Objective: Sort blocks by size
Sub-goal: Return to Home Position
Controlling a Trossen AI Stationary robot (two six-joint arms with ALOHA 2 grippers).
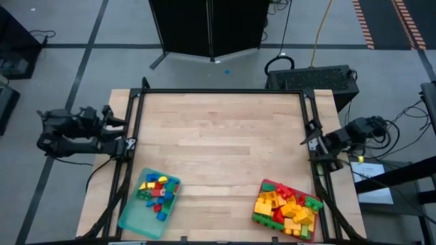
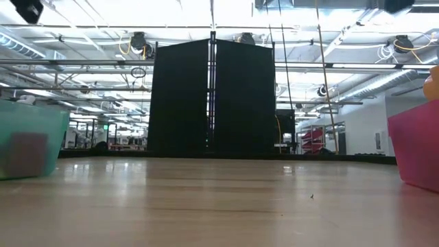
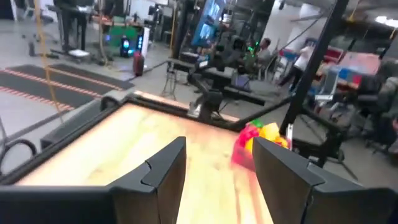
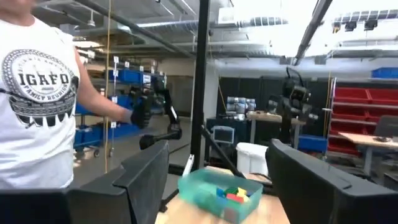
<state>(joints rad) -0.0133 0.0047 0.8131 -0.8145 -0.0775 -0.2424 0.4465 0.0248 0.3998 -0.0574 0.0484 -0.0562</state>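
Heaping small blocks (image 1: 155, 190) in the teal tray (image 1: 134, 221) at the table's (image 1: 218, 136) near-left corner, larger blocks (image 1: 286, 207) in the red tray (image 1: 266, 184) near-right. Moving the left gripper (image 3: 219, 146) at the left edge and the right gripper (image 4: 217, 149) at the right edge, jaws spreading wide, gripping nothing.

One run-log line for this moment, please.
left tool open, empty, at table left edge | right tool open, empty, at right edge | small blocks in teal tray | larger blocks in red tray

We count two trays: one teal tray (image 1: 136, 221) at seven o'clock, one red tray (image 1: 268, 184) at five. And the blocks (image 1: 289, 207) sit heaped, too many to count singly, fewer in the teal. Two arms: left arm (image 1: 75, 133) at nine, right arm (image 1: 344, 136) at three. One person (image 4: 37, 93), right wrist view.
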